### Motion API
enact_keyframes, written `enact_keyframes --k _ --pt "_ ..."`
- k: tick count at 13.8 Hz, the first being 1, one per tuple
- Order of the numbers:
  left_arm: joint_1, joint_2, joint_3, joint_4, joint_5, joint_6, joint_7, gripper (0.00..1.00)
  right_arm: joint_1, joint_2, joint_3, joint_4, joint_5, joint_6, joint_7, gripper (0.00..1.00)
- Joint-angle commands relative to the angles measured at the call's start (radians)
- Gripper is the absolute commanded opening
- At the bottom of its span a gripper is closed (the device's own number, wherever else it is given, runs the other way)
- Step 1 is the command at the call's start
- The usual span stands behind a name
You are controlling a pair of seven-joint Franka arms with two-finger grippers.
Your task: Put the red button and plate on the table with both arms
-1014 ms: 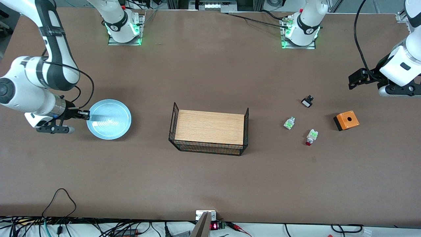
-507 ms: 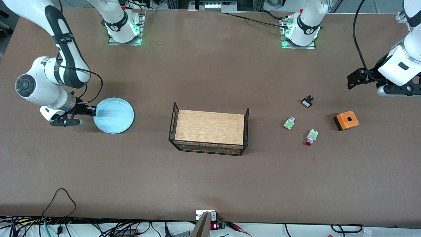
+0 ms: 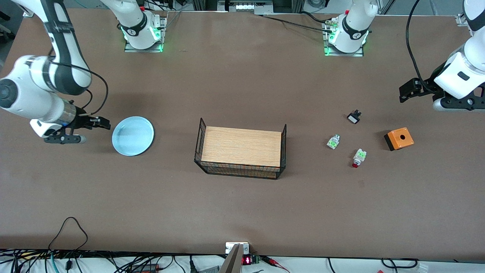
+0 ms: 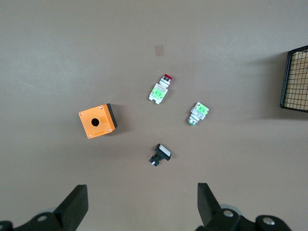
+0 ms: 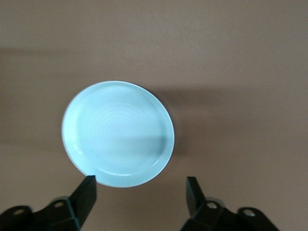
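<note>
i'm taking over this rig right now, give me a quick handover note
Right pincer: open, empty, beside the plate, apart from it.
Left pincer: open, empty, up over the table at the left arm's end; that arm waits.
Plate: flat on the table toward the right arm's end.
Red button: on the table, nearer the front camera than the orange box.
Done: both things lie on the table.
Left: nothing apparent, just pull the arms back.

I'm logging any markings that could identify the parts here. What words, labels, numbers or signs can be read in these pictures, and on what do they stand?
Red digits on the small display at the table edge nearest the front camera: lit, too small to read.
Round marks on the two arm bases: too small to read.
Dark band on the right arm: any lettering too blurred to read.
Plate, red button, orange box, tray: no text visible.
</note>
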Motion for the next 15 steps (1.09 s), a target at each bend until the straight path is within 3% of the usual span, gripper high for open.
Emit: enact_keyframes --k 1,8,10,15 --pt "-0.003 -0.007 0.001 0.014 -0.01 -0.022 0.001 1.0 0.038 -0.018 0.007 0.146 0.002 -0.144 0.072 1.0" --pt "-0.003 -0.006 0.001 0.014 -0.012 -0.018 0.001 1.0 0.064 -0.018 -0.001 0.472 -0.098 -0.461 0.069 1.0" --pt "0.0 -0.006 0.001 0.013 -0.012 -0.018 0.003 1.0 0.032 -0.018 -0.039 0.48 -0.087 -0.467 0.066 1.0" --pt "0.002 -0.006 0.001 0.014 -0.012 -0.019 0.004 1.0 0.03 -0.07 -0.042 0.421 -0.093 -0.481 0.034 1.0"
